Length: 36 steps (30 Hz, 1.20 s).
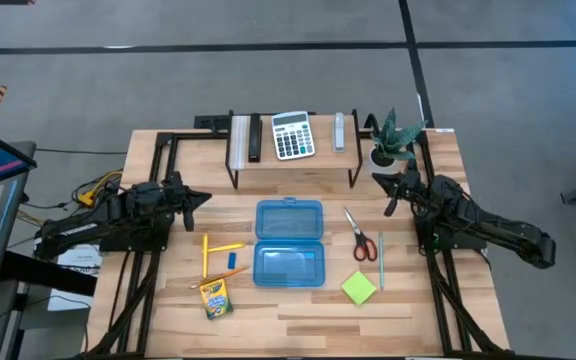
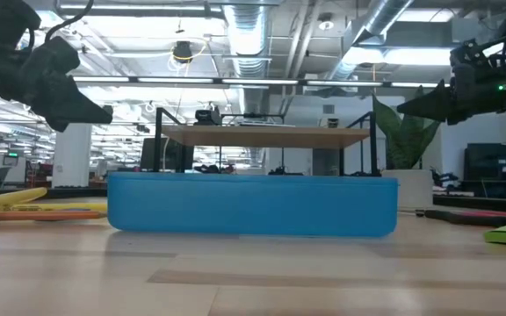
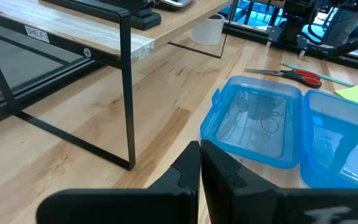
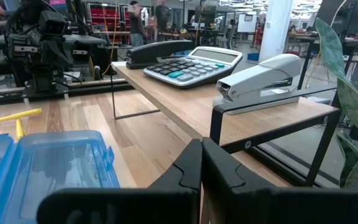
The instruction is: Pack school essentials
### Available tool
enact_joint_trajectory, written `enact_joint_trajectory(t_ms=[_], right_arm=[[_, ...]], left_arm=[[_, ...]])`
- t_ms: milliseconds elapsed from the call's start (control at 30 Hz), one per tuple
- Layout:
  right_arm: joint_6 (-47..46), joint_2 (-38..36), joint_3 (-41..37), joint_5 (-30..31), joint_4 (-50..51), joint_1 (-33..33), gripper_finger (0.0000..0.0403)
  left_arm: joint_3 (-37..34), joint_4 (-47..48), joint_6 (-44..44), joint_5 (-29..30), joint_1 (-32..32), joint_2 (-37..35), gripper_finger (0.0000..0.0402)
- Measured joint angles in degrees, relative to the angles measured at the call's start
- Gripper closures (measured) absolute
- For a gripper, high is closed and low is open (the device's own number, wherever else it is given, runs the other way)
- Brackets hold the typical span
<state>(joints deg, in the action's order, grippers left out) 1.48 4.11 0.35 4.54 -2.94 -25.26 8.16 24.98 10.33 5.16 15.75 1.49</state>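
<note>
Both arms are parked at the bench (image 1: 298, 310) sides. Left gripper (image 1: 200, 198) and right gripper (image 1: 380, 180) are pressed together, empty. Pencils (image 1: 218, 247), eraser (image 1: 231, 260) and crayon box (image 1: 214, 297) are seen left of the open blue case (image 1: 289, 243); scissors (image 1: 359, 236), pen (image 1: 381, 260) and sticky-note pad (image 1: 359, 288) right.

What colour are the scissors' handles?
Red; the scissors show best in the high view.

The light is bright and even, from ceiling lamps (image 2: 183, 54) seen above the blue box (image 2: 253, 204) in the low view. Shadows on the table (image 1: 298, 310) are soft. The box's clear lid (image 3: 253, 118) reflects light. Nearby, the table edge looks blurred.
</note>
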Motion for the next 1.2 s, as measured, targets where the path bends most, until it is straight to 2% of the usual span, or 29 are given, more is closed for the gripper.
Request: enact_joint_trajectory(t_ms=[667, 767, 933, 1200], right_arm=[[0.00, 0.00, -0.01, 0.00, 0.01, -0.01, 0.0374], [0.00, -0.01, 0.01, 0.00, 0.02, 0.00, 0.0376], [0.00, 0.01, -0.01, 0.00, 0.00, -0.02, 0.0375], [0.00, -0.01, -0.01, 0.00, 0.02, -0.02, 0.0376]], left_arm=[[0.00, 0.01, 0.04, 0.01, 0.00, -0.01, 0.0401], [0.00, -0.07, 3.68, 0.04, 0.00, 0.01, 0.0402], [0.00, -2.86, 11.18, 2.66, 0.01, 0.01, 0.0402], [0.00, -6.50, 12.09, 7.19, 0.00, -0.01, 0.0402]])
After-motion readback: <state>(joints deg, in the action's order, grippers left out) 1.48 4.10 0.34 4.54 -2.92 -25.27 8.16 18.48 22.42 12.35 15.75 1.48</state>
